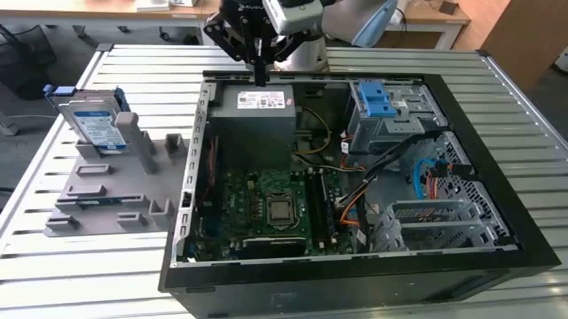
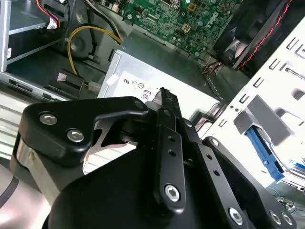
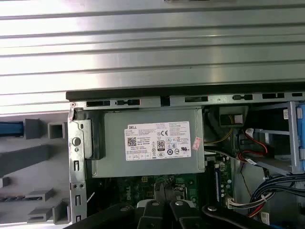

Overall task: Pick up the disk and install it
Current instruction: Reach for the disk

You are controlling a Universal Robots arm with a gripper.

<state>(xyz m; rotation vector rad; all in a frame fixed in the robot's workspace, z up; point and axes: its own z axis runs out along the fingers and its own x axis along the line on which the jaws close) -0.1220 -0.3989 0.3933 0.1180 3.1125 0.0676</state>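
I have the pincer (image 1: 259, 74) hanging over the far end of the open computer case (image 1: 497, 166), just above the grey power supply (image 1: 255, 113) with the white sticker. The pincer is closed and empty. In the second wrist view its black fingers (image 2: 169, 143) sit pressed together with nothing between them, and the power supply's sticker lies right beyond the tips.

The disk (image 1: 96, 126) is outside the case, on the exterior view's left. It stands on edge in a slot of the grey fixture (image 1: 106, 193) on the slatted metal counter (image 1: 80, 266), its blue-and-white label facing the camera and the blue bracket around it. It's well apart from the pincer.

Inside the case I see the green motherboard (image 1: 275, 206) in the middle and a light-blue latch (image 1: 377, 100) on the drive cage towards the exterior view's right.
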